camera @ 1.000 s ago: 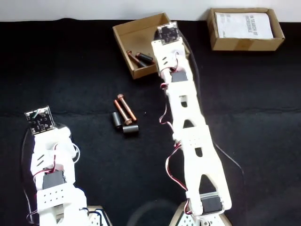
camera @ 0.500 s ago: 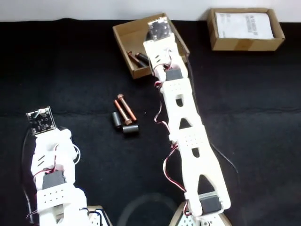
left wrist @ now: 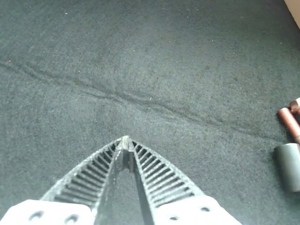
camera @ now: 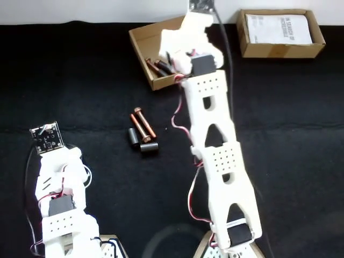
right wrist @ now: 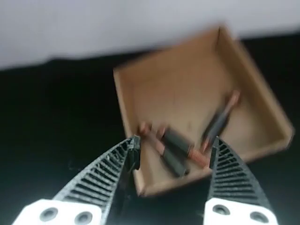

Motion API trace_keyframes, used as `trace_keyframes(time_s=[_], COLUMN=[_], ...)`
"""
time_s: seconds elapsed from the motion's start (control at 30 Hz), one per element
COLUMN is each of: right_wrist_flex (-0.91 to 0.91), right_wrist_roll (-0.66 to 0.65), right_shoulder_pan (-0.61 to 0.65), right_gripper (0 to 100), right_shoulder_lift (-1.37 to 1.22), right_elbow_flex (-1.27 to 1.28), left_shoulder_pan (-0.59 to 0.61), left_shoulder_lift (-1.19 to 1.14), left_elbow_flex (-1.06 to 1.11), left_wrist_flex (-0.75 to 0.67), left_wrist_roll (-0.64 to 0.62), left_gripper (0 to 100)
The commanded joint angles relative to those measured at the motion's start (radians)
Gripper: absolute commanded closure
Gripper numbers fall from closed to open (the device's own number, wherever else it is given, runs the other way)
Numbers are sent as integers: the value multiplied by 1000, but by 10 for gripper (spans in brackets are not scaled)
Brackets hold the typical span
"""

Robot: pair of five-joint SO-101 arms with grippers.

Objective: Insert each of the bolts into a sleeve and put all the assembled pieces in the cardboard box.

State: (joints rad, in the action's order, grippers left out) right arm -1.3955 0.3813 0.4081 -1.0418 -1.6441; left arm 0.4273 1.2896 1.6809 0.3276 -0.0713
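Note:
The cardboard box [camera: 146, 38] [right wrist: 187, 93] stands at the far middle of the table and holds three assembled pieces [right wrist: 174, 161], bolts in dark sleeves [camera: 159, 66]. My right gripper [right wrist: 175, 145] hangs open above the box's near wall, with nothing between its fingers. Two copper bolts [camera: 141, 124] lie side by side on the black cloth, with two dark sleeves [camera: 133, 136] [camera: 149, 148] at their near ends. My left gripper [left wrist: 125, 140] is shut and holds nothing, low over the cloth left of the loose parts. The two bolts and two sleeves [left wrist: 290, 161] lie beside it.
A second cardboard box [camera: 252, 47] with a printed sheet [camera: 278, 28] sits at the far right. The right arm [camera: 215, 134] stretches across the table's middle toward the far edge. The left arm [camera: 56, 188] stays at the near left. Black cloth covers the table.
The right arm's wrist has lifted and swung toward the far edge above the cardboard box. The left arm and the loose bolts and sleeves have not moved.

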Motion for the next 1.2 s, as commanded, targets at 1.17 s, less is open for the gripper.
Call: trace_keyframes(time_s=[1.17], right_wrist_flex=[-355], right_wrist_roll=[-1010], right_shoulder_pan=[312], right_gripper=[775], right_shoulder_lift=[846], right_elbow_flex=[1501], left_shoulder_pan=[13], left_shoulder_lift=[4], left_elbow_flex=[22], left_wrist_flex=[5], left_wrist_roll=[-8], left_gripper=[991])
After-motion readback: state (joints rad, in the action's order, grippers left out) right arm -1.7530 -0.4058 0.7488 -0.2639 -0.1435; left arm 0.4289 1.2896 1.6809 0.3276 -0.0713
